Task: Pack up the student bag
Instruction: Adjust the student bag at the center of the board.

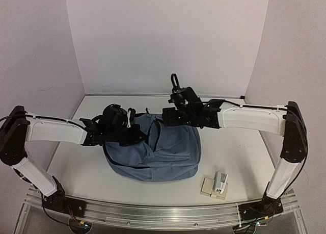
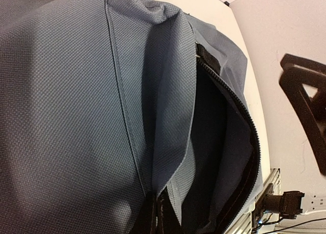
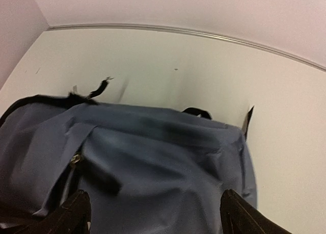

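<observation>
The student bag (image 1: 158,152) is a slate-blue backpack lying in the middle of the table. My left gripper (image 1: 131,133) is at its left upper edge. In the left wrist view the gripper (image 2: 155,216) is shut on the edge of a fabric flap of the bag (image 2: 61,117), beside an unzipped opening (image 2: 214,132) with a dark inside. My right gripper (image 1: 167,117) hovers over the bag's far top edge. In the right wrist view the gripper (image 3: 153,193) is open and empty, its fingers wide apart just above the bag (image 3: 163,167).
A beige block (image 1: 209,187) and a small white and grey item (image 1: 220,182) lie on the table at the bag's near right. Dark straps (image 3: 196,111) stick out at the bag's far side. Purple walls close in the back and sides.
</observation>
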